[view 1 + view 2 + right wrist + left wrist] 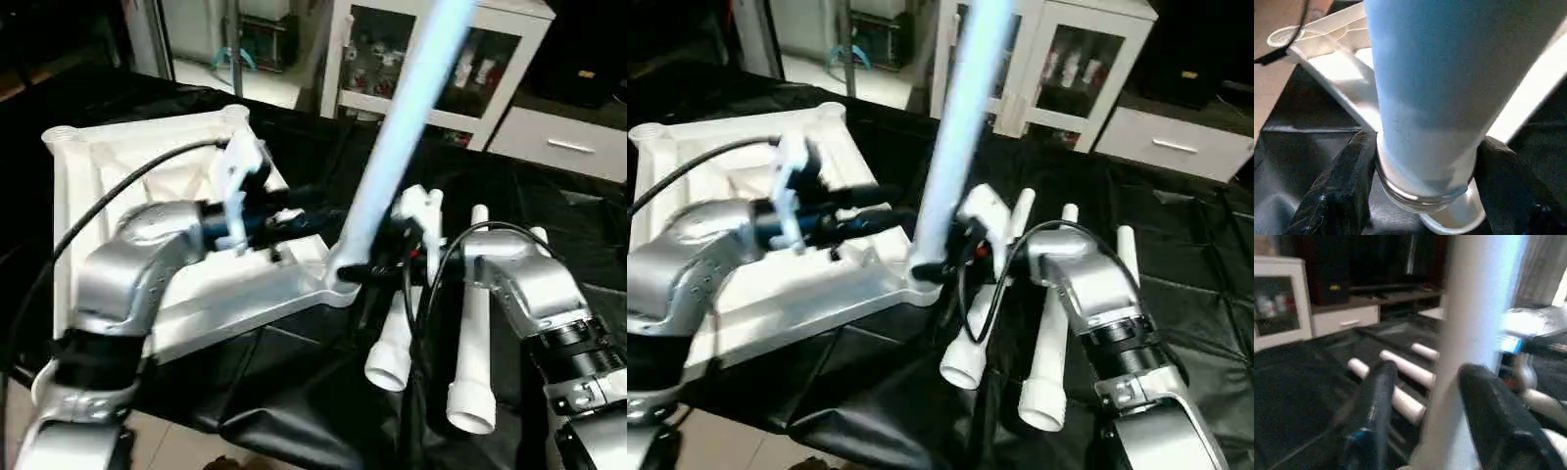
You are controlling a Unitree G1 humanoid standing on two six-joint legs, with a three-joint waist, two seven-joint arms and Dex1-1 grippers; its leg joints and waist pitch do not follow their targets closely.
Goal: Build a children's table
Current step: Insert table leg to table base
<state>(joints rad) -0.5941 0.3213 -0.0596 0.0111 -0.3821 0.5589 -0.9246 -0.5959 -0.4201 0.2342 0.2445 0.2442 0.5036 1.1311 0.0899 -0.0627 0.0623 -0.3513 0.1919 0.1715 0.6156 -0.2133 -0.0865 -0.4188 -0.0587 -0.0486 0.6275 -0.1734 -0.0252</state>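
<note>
The white table top (245, 284) lies upside down on black cloth, ribs and corner sockets facing up. One white leg (402, 117) stands in its near right socket (343, 279) and leans up toward the back right. My right gripper (377, 262) is at the leg's base, with a black finger pressed against each side of the collar (1420, 188). My left gripper (318, 208) reaches across the top toward the leg just above; its open fingers (1376, 401) stop short of the leg (1474, 323). Three loose legs (475, 323) lie on the cloth to the right.
A white cabinet with glass doors (490, 59) stands behind the table. The cloth's front edge (245, 421) drops to the floor near my arms. A black cable (127, 186) runs over my left forearm, and another loops by my right wrist.
</note>
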